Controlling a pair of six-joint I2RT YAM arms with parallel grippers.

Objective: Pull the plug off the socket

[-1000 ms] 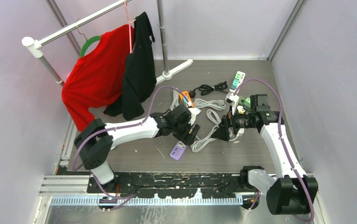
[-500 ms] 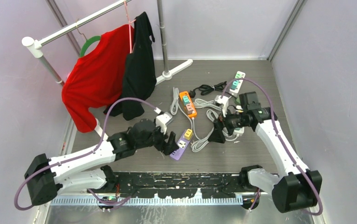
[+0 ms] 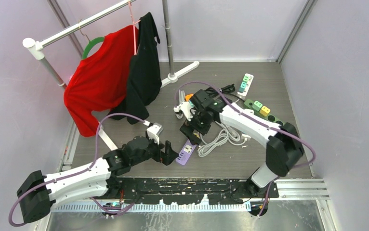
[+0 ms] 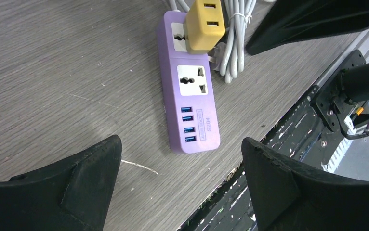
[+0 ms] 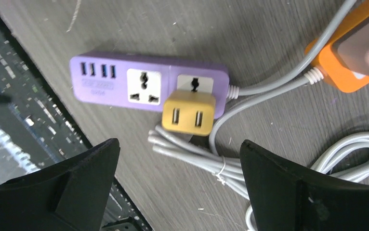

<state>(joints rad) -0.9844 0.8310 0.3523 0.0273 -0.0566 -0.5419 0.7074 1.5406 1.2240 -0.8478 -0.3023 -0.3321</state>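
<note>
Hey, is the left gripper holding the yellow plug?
No, the left gripper is wide open and touches nothing, while the yellow plug sits beyond its fingers on the purple strip.

A lilac power strip [image 4: 192, 103] lies flat near the near edge of the grey wood-grain tabletop [image 4: 52, 72], about midway along it. It shows two white universal outlets and four blue USB ports. A squat mustard-yellow plug [image 5: 189, 115] sits upright on the end outlet, beside the strip's grey cord [image 5: 269, 86].
</note>
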